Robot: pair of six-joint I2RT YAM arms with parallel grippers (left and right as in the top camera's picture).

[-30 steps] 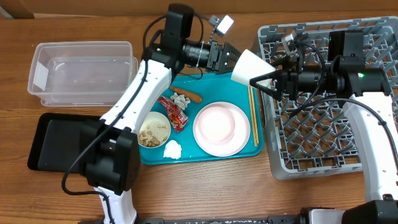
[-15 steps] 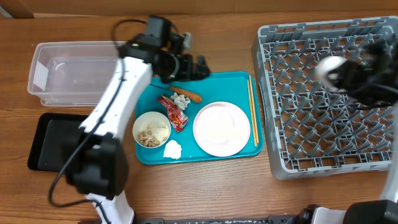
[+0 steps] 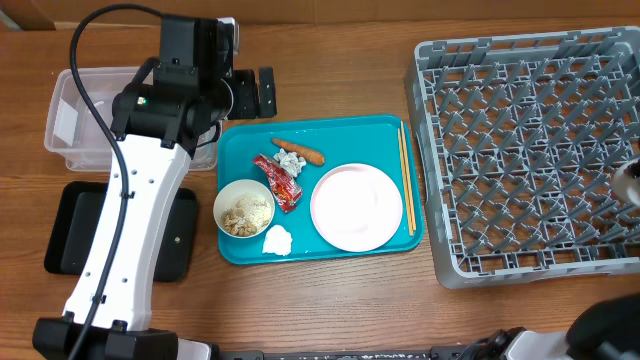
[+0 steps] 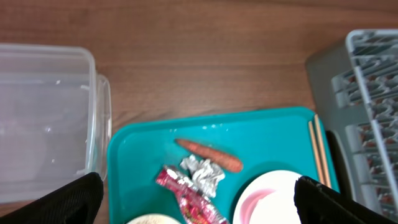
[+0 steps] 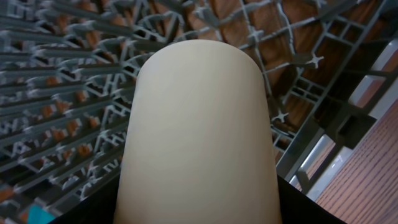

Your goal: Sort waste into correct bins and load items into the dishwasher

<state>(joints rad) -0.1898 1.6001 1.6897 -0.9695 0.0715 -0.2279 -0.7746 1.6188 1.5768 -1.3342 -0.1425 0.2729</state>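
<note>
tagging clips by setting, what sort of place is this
Probably a staged dish-clearing station: a teal tray of leftovers, a grey dish rack and a clear tub on a wooden table.

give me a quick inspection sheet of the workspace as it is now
surface: wooden table, teal tray in the middle
job's things: on the teal tray a carrot stick, red wrapper, paper scrap, bowl of crumbs, pink plate, chopsticks; clear tub and black tray at left; grey rack at right; cup over the rack
clutter: nothing seen
end effectors: left end effector open beside the tub, holding nothing; right end effector shut on the cup
cables: black cable loops over the tub
surroundings: nothing seen
</note>
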